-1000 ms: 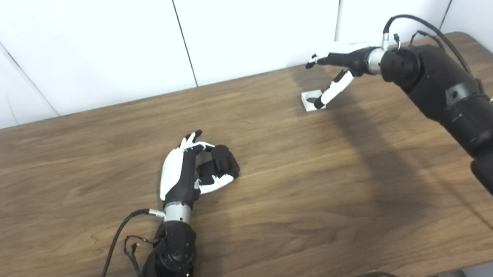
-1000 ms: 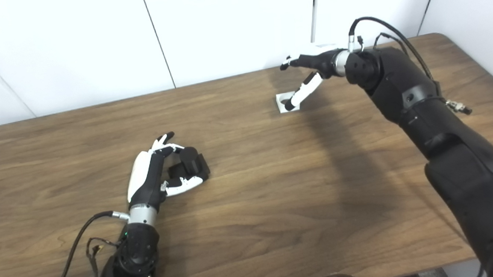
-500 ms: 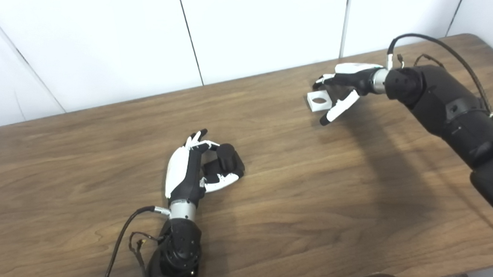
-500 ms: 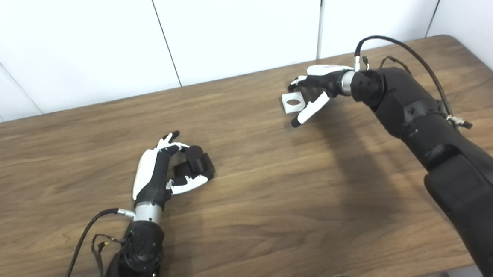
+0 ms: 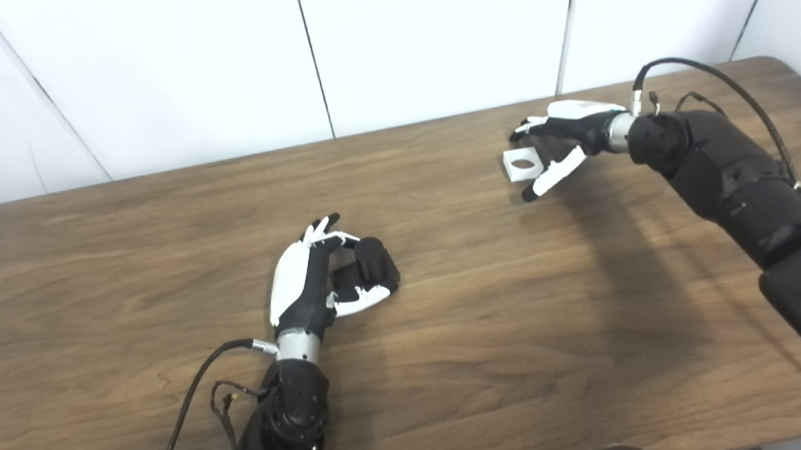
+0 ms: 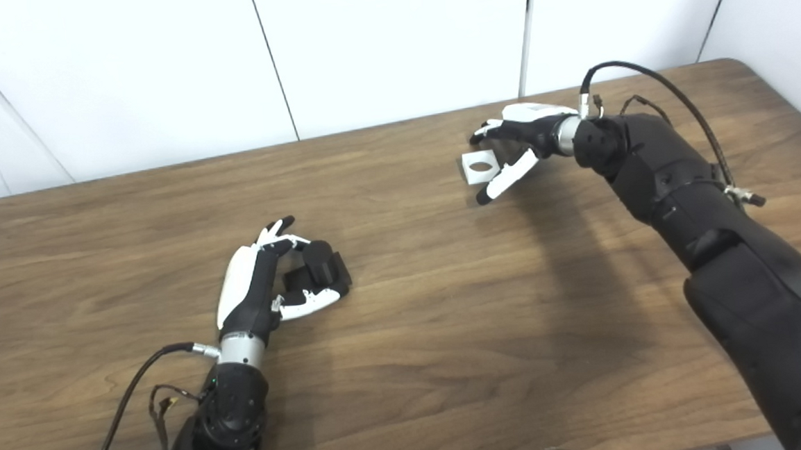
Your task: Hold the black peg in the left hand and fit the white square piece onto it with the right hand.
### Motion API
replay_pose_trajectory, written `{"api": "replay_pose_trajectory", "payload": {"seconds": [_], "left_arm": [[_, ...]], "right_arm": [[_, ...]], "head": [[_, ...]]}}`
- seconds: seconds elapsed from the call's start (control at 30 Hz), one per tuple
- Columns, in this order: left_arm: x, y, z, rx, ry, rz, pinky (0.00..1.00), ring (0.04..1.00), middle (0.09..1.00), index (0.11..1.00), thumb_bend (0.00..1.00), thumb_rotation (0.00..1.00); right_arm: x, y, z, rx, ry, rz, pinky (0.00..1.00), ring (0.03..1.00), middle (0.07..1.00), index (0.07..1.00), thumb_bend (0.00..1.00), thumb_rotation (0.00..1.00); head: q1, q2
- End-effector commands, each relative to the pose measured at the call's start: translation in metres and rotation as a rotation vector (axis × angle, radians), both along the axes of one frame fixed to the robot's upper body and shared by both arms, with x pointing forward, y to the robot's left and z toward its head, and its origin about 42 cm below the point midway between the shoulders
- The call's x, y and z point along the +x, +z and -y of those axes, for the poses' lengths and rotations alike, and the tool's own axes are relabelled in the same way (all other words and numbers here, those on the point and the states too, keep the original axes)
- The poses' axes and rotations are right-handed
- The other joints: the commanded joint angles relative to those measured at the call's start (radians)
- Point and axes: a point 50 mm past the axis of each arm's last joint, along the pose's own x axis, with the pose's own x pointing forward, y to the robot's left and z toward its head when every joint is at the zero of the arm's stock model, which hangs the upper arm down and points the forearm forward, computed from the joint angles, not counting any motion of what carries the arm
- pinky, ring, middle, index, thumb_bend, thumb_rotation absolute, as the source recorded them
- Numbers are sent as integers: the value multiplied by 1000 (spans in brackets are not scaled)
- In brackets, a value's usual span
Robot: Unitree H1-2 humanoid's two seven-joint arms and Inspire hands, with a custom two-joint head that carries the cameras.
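Lower centre of frame: left hand (image 5: 307,286) closed around short black cylindrical peg (image 5: 373,261), low over brown wooden bench (image 5: 489,317). Upper right: right hand (image 5: 562,138) closing on flat white square piece with round hole (image 5: 522,164), still on bench. Still left: gripping piece, carrying together and fitting hole over peg.

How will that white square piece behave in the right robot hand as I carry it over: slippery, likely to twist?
The white square piece looks rigid, thin and probably light. The right robot hand seems about to pinch it only at one edge, so it may pivot. Its smooth-looking faces could slip if bumped.
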Motion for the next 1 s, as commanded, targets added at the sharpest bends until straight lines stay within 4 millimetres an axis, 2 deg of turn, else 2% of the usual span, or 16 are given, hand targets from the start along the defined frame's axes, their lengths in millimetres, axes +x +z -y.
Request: {"api": "replay_pose_trajectory", "payload": {"seconds": [0.0, 0.1, 0.2, 0.37, 0.73, 0.77, 0.8, 0.87, 0.97], "left_arm": [[-4, -8, -8, 21, 24, -53, 1000, 1000, 954, 490, 516, 90], [-5, -8, -8, 23, 24, -59, 1000, 1000, 954, 490, 517, 90], [-6, -8, -9, 21, 25, -65, 1000, 1000, 954, 490, 517, 90], [-6, -8, -9, 21, 24, -63, 1000, 1000, 954, 490, 517, 90], [-7, -7, -11, 28, 25, -60, 1000, 1000, 954, 490, 516, 91], [-7, -6, -11, 27, 25, -59, 1000, 1000, 954, 490, 516, 91], [-7, -6, -11, 27, 25, -58, 1000, 1000, 954, 490, 516, 91], [-6, -6, -12, 30, 24, -54, 1000, 1000, 952, 490, 516, 91], [-6, -6, -12, 31, 22, -54, 1000, 1000, 955, 490, 516, 92]], "right_arm": [[4, 13, -5, 4, 42, 68, 1000, 1000, 960, 742, 848, 450], [3, 13, -5, 11, 51, 112, 1000, 988, 931, 662, 756, 351], [3, 14, -4, 20, 57, 130, 1000, 981, 918, 632, 731, 315], [1, 15, -2, 28, 64, 142, 1000, 973, 906, 604, 732, 282], [-1, 10, 5, 38, 51, 150, 959, 942, 891, 606, 773, 248], [-2, 10, 5, 41, 52, 153, 936, 937, 891, 540, 624, 192], [-2, 11, 5, 43, 52, 154, 928, 935, 890, 518, 574, 173], [-3, 10, 5, 41, 56, 171, 916, 928, 880, 497, 533, 157], [-4, 8, 5, 52, 57, 193, 927, 923, 858, 488, 523, 149]], "head": [[-1, 3], [-2, 7], [-1, 10], [2, 17], [-4, 26], [-4, 26], [-3, 27], [-2, 29], [1, 30]]}}
